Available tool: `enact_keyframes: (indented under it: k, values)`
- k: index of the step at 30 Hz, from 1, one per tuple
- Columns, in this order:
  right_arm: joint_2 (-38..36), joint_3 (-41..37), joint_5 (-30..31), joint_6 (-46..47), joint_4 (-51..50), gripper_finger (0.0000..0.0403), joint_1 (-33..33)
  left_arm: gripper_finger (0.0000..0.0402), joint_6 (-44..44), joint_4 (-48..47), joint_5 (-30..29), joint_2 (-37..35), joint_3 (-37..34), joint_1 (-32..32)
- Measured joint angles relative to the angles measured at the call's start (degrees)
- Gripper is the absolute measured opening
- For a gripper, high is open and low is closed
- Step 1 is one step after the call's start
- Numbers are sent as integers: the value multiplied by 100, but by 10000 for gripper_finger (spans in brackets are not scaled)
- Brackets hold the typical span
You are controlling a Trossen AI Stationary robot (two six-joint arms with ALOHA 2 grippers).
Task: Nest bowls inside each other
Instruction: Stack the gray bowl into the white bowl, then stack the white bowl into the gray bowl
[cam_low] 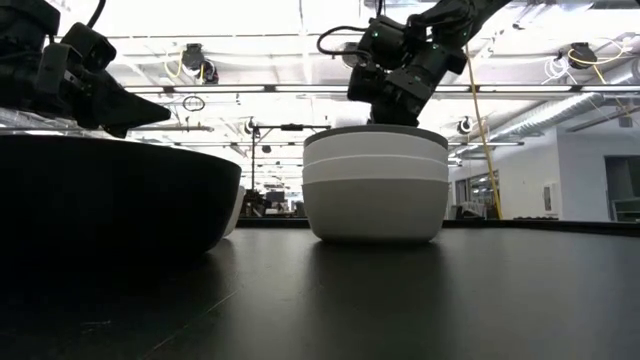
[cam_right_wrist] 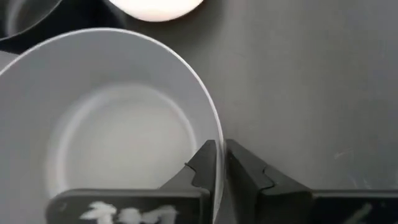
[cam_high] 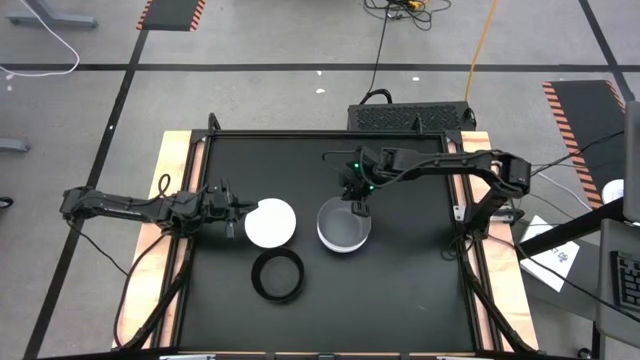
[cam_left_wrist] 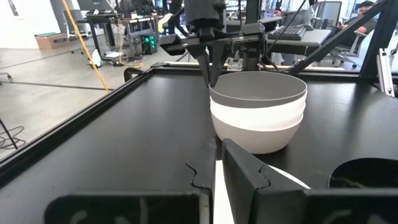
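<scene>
A stack of nested bowls stands on its base on the black table, a grey bowl on top and white ones below. My right gripper is above the stack's far rim, shut on the grey bowl. A single white bowl is to the left of the stack, and my left gripper is shut on its left rim. A black bowl with a ring-like rim stands nearer, close in the low view. My left gripper pinches the white bowl's rim at the bowl's left side, one finger on each face of the wall. The fingers come from the table's left, slanting down. The bowl rests on the table. My right gripper holds the grey bowl's rim at its far side, one finger inside the bowl and one outside. The fingers point down from above. The bowl sits level in the stack, which stands on the table.
The table has a raised black frame and wooden side strips. Free black surface lies to the right of the stack and along the near edge. Beyond the table in the left wrist view are desks and a person.
</scene>
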Motion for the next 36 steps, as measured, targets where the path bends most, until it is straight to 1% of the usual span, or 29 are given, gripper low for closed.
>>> enact_keyframes:
  k: [2,4,11,12,14,16,18,20,23,24,25,29,33,36]
  values:
    - [-36,0,-1,36,-6,41,0,31,0,0,0,-2,0,0]
    - [-56,0,-3,92,60,67,0,31,-2,-3,1,-1,0,0]
    - [-381,0,-30,150,296,186,0,31,-11,-17,2,-2,0,0]
    - [-469,1,-65,135,302,197,0,31,-11,-17,2,-2,0,0]
    - [-628,7,-252,45,299,207,0,31,-28,-17,2,-1,0,0]
    - [-768,7,-333,-37,278,201,9,31,-40,-17,4,-2,0,0]
    - [-914,7,-443,-92,292,175,39,31,-58,-17,4,-2,0,0]
    - [-1042,7,-468,-85,351,131,72,31,-59,-17,4,-2,0,0]
    - [-1196,7,-477,-87,345,41,146,31,-58,-17,6,-2,0,0]
    - [-1251,7,-508,-126,310,21,174,31,-58,-17,8,-2,0,0]
    - [-1299,1,-583,-171,273,13,210,31,-57,-17,27,-2,0,0]
    - [-1543,-321,-624,-66,611,7,313,31,-61,-17,39,-2,0,0]
    - [-2091,-1025,-628,255,1311,2,269,31,-63,-17,39,-2,0,0]
    - [-2687,-1738,-873,567,2039,1,246,31,-43,-17,39,-2,0,0]
